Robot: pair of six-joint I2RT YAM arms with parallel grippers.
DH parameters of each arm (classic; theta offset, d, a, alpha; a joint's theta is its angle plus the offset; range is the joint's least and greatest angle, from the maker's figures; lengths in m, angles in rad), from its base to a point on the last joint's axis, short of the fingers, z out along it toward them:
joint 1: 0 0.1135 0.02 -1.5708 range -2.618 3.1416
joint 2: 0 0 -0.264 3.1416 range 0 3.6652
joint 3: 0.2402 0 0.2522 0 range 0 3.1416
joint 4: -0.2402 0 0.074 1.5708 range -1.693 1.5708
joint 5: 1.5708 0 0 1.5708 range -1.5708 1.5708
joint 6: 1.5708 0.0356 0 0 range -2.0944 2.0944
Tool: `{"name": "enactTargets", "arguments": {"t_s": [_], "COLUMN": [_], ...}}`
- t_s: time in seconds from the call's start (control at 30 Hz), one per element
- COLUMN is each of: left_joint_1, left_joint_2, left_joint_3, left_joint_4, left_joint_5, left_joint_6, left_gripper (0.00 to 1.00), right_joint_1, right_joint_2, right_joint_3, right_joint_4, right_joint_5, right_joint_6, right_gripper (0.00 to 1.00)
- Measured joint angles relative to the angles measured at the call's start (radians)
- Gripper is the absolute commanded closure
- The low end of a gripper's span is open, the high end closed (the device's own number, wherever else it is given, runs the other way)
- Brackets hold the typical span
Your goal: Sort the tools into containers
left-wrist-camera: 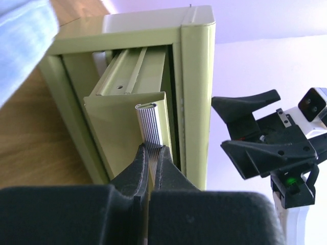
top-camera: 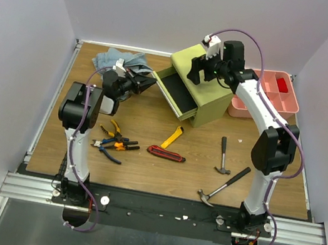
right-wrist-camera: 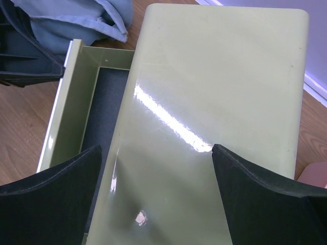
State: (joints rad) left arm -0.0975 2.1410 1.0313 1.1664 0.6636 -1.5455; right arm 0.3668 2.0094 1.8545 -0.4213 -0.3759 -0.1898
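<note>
The yellow-green chest [top-camera: 209, 99] stands at the back middle of the table with one drawer [top-camera: 175, 94] pulled out to the left, its floor dark. My left gripper [left-wrist-camera: 152, 149] is shut on that drawer's ribbed silver handle [left-wrist-camera: 152, 122]. My right gripper [right-wrist-camera: 156, 148] is open just above the chest's glossy top [right-wrist-camera: 214, 76], with nothing between its fingers. On the wood lie a bunch of pliers [top-camera: 113, 142], a yellow knife [top-camera: 172, 138], a red-black tool [top-camera: 166, 154] and two hammers [top-camera: 223, 155] [top-camera: 222, 187]. The pink tray [top-camera: 271, 94] sits to the right of the chest.
A blue-grey cloth [top-camera: 121, 61] lies crumpled at the back left, just behind my left gripper [top-camera: 145, 84]. Something red [top-camera: 283, 86] rests in one compartment of the pink tray. Purple walls close in the table on three sides.
</note>
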Motion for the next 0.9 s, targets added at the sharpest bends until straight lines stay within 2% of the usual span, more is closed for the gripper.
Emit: {"name": "enactTargets", "arguments": {"t_s": [0.07,0.1,0.13,0.23,0.3,0.33,0.37,0.5,0.7,0.9], "left_joint_1": [0.017,0.028,0.032,0.038,0.046,0.062,0.081,0.135,0.158,0.203], "left_joint_2": [-0.032,-0.05,-0.058,-0.091,-0.114,-0.133,-0.152,-0.223,-0.36,-0.539], "left_joint_3": [-0.028,-0.043,-0.05,-0.06,-0.06,-0.06,-0.06,-0.062,-0.07,-0.034], "left_joint_4": [-0.033,-0.06,-0.075,-0.137,-0.195,-0.245,-0.297,-0.455,-0.71,-1.058], "left_joint_5": [0.016,0.027,0.032,0.046,0.058,0.062,0.061,0.05,0.049,0.036], "left_joint_6": [0.019,0.032,0.039,0.08,0.127,0.159,0.192,0.297,0.457,0.755], "left_gripper": [1.0,0.96,0.83,0.58,0.49,0.33,0.3,0.27,0.26,0.22], "right_joint_1": [0.0,0.0,0.0,0.0,0.0,0.0,0.0,0.0,-0.002,-0.016], "right_joint_2": [0.0,0.0,0.0,-0.001,-0.003,-0.005,-0.009,-0.023,-0.053,-0.139], "right_joint_3": [-0.002,-0.002,-0.002,-0.003,-0.005,-0.007,-0.009,-0.011,0.004,-0.04], "right_joint_4": [0.002,0.003,0.005,0.008,0.01,0.011,0.013,0.006,-0.068,-0.173], "right_joint_5": [0.0,0.0,0.001,0.006,0.01,0.013,0.017,0.04,0.127,0.253], "right_joint_6": [-0.007,-0.01,-0.013,-0.021,-0.024,-0.026,-0.029,-0.032,-0.04,-0.053], "right_gripper": [0.03,0.03,0.03,0.03,0.02,0.02,0.02,0.01,0.0,0.0]}}
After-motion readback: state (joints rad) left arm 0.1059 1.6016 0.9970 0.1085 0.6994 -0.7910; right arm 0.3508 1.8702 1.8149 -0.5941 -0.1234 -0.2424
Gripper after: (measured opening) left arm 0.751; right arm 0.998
